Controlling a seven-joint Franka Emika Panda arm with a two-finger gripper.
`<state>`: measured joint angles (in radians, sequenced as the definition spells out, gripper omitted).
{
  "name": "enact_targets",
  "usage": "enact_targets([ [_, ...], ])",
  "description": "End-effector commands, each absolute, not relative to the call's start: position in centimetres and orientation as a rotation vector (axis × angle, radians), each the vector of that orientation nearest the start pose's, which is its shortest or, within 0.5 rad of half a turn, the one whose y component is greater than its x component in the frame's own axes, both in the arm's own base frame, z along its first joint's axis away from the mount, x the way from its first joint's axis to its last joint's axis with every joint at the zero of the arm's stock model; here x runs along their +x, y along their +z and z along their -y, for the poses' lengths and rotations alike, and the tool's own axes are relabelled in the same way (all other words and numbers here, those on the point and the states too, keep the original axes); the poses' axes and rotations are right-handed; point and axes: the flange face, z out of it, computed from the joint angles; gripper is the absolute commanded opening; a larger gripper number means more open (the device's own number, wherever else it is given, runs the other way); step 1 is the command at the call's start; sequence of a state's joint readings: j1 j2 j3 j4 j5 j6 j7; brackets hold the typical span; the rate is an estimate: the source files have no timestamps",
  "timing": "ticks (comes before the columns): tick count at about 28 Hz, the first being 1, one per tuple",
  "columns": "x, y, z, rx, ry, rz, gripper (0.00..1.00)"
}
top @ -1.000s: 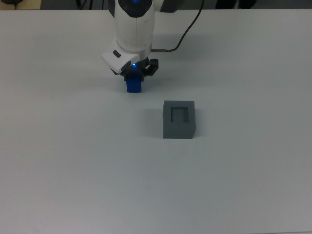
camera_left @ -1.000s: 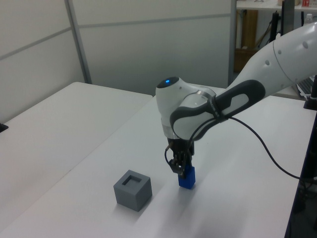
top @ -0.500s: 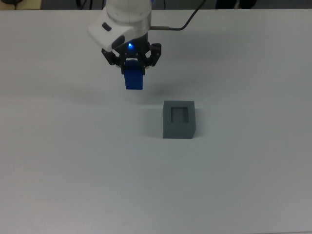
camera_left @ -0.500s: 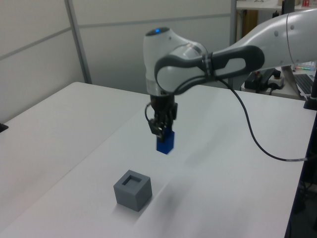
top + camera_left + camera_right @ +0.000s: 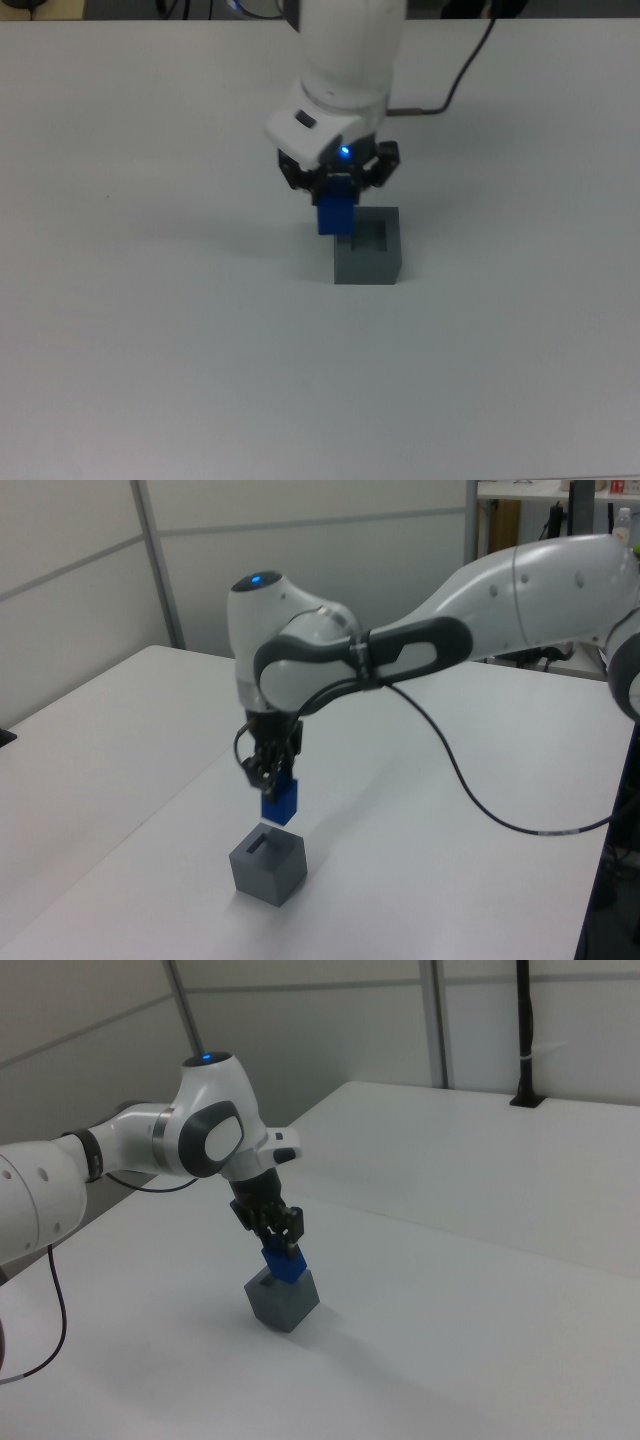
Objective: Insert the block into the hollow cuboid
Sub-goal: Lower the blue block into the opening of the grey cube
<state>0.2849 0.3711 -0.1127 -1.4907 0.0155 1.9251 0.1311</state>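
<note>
My gripper (image 5: 338, 195) (image 5: 273, 782) (image 5: 279, 1244) is shut on the bright-blue block (image 5: 336, 215) (image 5: 280, 802) (image 5: 283, 1263) and holds it in the air. The grey hollow cuboid (image 5: 369, 256) (image 5: 268, 864) (image 5: 284, 1301) stands on the white table with its square recess facing up. The block hangs just above the cuboid's top; in the top view it overlaps the cuboid's upper left corner, beside the recess. In the left view a small gap shows between the block's underside and the cuboid.
A black cable (image 5: 470, 785) trails from the arm over the white table (image 5: 150, 350). A wall panel and a metal post (image 5: 160, 570) stand behind the table in the left view. A black pole (image 5: 524, 1035) stands on the table's far edge in the right view.
The gripper has lifted the blue block off the table and carried it across, from the top view's upper left to just above the grey cuboid. The cuboid has not moved.
</note>
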Motion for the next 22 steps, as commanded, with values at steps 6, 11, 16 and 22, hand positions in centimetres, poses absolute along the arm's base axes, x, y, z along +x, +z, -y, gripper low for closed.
enact_targets([
  [6, 67.4, 46.1, -15.0, -3.109, -0.166, -0.051, 0.31],
  [11, 67.4, 45.9, -15.2, -3.102, -0.159, -0.147, 0.31],
  [16, 67.0, 45.1, -15.6, -3.094, -0.132, -0.242, 0.31],
  [22, 66.6, 44.5, -16.3, -3.097, -0.105, -0.273, 0.31],
])
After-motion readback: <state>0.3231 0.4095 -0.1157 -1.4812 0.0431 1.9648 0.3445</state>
